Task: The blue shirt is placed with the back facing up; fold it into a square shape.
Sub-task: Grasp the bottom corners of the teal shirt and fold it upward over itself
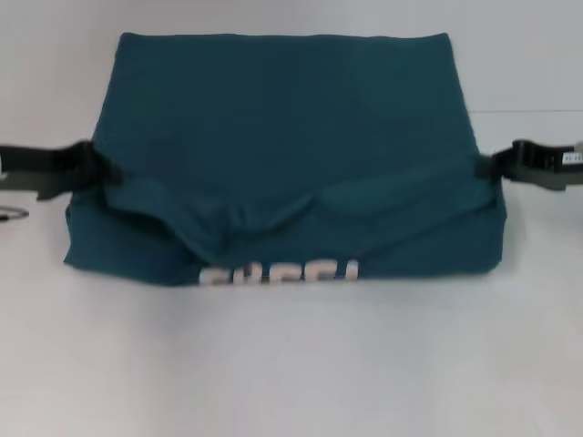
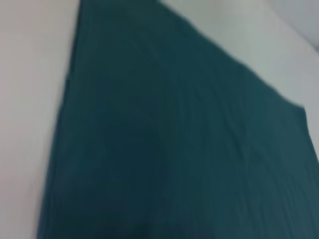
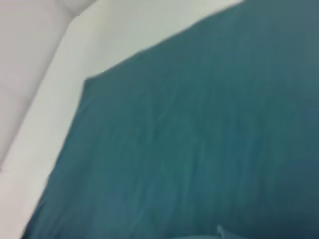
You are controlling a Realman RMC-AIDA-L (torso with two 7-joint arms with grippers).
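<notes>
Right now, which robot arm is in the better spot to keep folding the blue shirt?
Neither clearly; it looks like a job for both. The left pincer is at the blue shirt's left edge, and the right pincer is at its right edge, level with each other. A fold lies across the near part, with white lettering showing.

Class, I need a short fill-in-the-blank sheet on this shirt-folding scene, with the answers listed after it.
1. The blue shirt lies on a ____ table.
2. White lettering shows along the shirt's ____ edge, the one closest to the robot.
3. The left gripper and right gripper sit at ____ sides of the shirt.

Answers: white; near; opposite
</notes>
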